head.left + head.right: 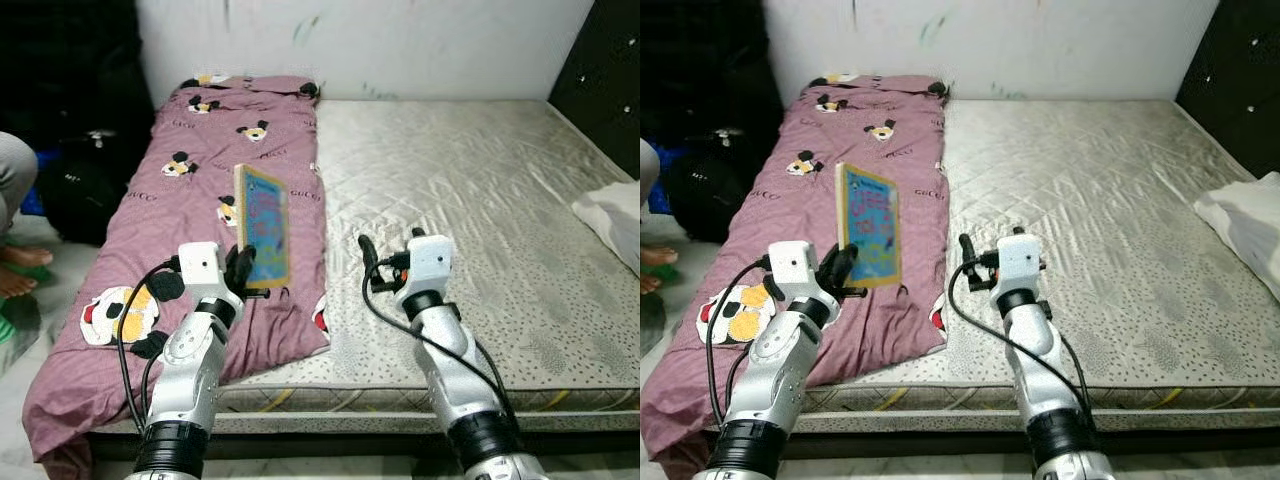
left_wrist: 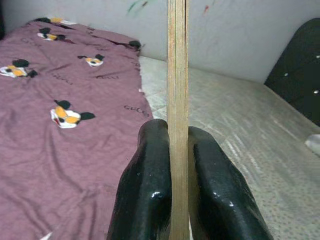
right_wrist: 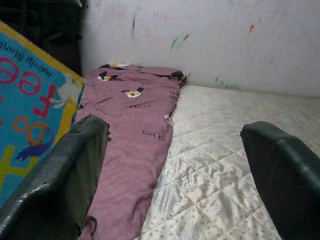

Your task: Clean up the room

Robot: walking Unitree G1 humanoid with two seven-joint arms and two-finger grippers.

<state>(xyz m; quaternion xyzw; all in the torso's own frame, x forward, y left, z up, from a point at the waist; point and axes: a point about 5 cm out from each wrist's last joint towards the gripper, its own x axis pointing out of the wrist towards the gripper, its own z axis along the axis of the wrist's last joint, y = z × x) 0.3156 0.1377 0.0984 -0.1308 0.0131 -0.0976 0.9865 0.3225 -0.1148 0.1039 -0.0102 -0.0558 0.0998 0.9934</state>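
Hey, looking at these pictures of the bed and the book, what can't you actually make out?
- Book title: cut off by the right wrist view's edge, blurred in the eye views.
- Book's back cover: faces away; left wrist view shows just its edge between the left gripper fingers.
- White item on the mattress: cut by the eye views' right edge.
- Person at left: mostly beyond the frame.
- Dark bag: lost in shadow.

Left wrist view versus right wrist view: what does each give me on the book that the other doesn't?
Left wrist: the book edge-on, thin and upright, clamped between the left pincer's fingers. Right wrist: the book's blue cover with pink lettering, seen past the open right pincer, which holds nothing. Both: the purple blanket beside the bare grey mattress, and the marked white wall.
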